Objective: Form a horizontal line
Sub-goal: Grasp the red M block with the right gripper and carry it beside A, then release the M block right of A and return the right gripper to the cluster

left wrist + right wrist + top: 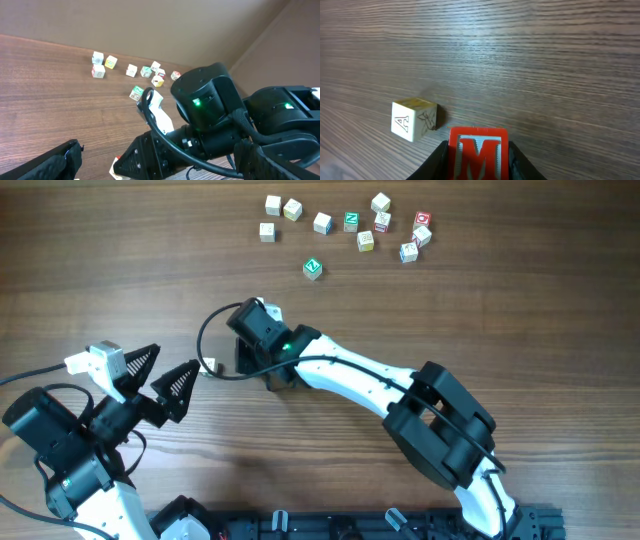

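Note:
My right gripper (479, 150) is shut on the red M cube (479, 157) and holds it low over the table. In the overhead view the wrist (268, 365) hides both. A pale cube with a letter A (413, 120) lies on the table just left of and beyond the M cube. It also shows in the overhead view (210, 366) and, partly hidden, in the left wrist view (118, 167). My left gripper (160, 375) is open and empty, its fingertips high above the table. A yellowish-faced cube (292, 209) sits in the far cluster.
Several more letter cubes lie scattered at the far side (380, 225). A green-faced cube (313, 269) lies apart, nearer to the arms, and shows in the left wrist view (136, 93). The right arm (380, 385) stretches across the middle of the wooden table (520, 320).

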Robot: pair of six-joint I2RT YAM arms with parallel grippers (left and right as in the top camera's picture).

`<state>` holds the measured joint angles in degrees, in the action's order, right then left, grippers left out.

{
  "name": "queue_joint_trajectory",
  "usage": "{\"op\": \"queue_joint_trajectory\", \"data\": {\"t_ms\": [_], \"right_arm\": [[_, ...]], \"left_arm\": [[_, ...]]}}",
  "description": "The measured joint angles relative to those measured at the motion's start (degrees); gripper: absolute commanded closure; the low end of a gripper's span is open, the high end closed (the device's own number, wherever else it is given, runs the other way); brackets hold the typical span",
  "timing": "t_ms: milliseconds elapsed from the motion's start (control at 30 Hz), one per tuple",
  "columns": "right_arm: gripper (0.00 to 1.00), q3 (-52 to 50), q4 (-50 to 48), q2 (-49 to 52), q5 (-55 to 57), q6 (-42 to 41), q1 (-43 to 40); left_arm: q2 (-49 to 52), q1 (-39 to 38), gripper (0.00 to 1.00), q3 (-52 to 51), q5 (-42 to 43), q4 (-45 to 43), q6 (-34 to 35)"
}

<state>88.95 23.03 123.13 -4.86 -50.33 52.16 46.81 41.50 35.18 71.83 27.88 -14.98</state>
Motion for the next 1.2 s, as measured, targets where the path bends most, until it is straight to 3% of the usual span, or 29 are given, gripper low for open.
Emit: {"op": "queue_joint_trajectory", "data": {"t_ms": [433, 867, 1200], "right_arm": [[0.51, 0.0, -2.99, 0.02, 0.04, 0.04, 1.38], [0.47, 0.0, -0.48, -0.31, 3.61, 3.5, -1.66], [0.16, -0.09, 3.39, -5.29, 4.02, 16.96, -16.72]], "left_arm": [[0.0, 0.0, 0.0, 0.0, 0.0, 0.0, 0.0], [0.0, 0.0, 0.0, 0.0, -0.02, 0.0, 0.0], [0.0, 0.0, 0.0, 0.0, 0.0, 0.0, 0.0]]}}
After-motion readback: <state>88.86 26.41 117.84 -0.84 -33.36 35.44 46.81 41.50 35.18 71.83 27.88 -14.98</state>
